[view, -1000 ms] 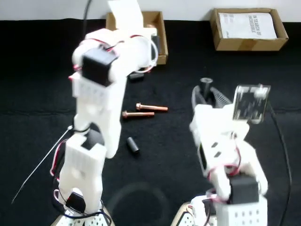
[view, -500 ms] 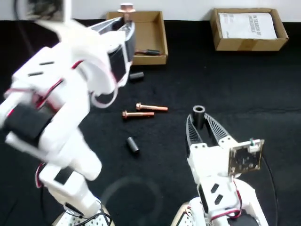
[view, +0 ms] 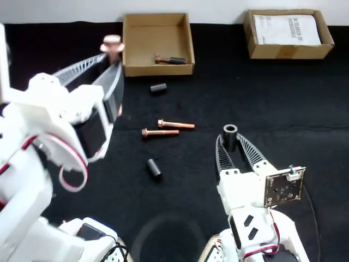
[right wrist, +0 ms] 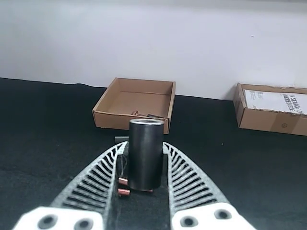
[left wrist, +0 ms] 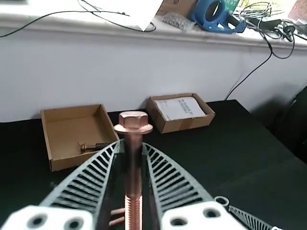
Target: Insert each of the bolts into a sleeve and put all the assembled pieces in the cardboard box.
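The left gripper point(left wrist: 133, 143) is clamping an upright copper-coloured flanged bolt point(left wrist: 133, 123), raised at the left, near the open brown cardboard box point(view: 158, 70). The right gripper point(right wrist: 145, 146) is gripping an upright black cylindrical sleeve point(right wrist: 145, 158) at the near right. Two loose copper bolts point(view: 175, 125) and two loose black sleeves point(view: 153, 168) are lying on the black table point(view: 272, 109). One assembled piece point(view: 170, 60) is resting inside the box.

White plastic arms point(view: 49, 120) carry black motor blocks point(view: 92, 134) and red-and-black wires point(view: 76, 155). The left gripper point(left wrist: 132, 143) and right gripper point(right wrist: 144, 146) have grey, ribbed, curved fingers point(right wrist: 187, 184); a circuit board point(view: 282, 187) tops the right wrist.
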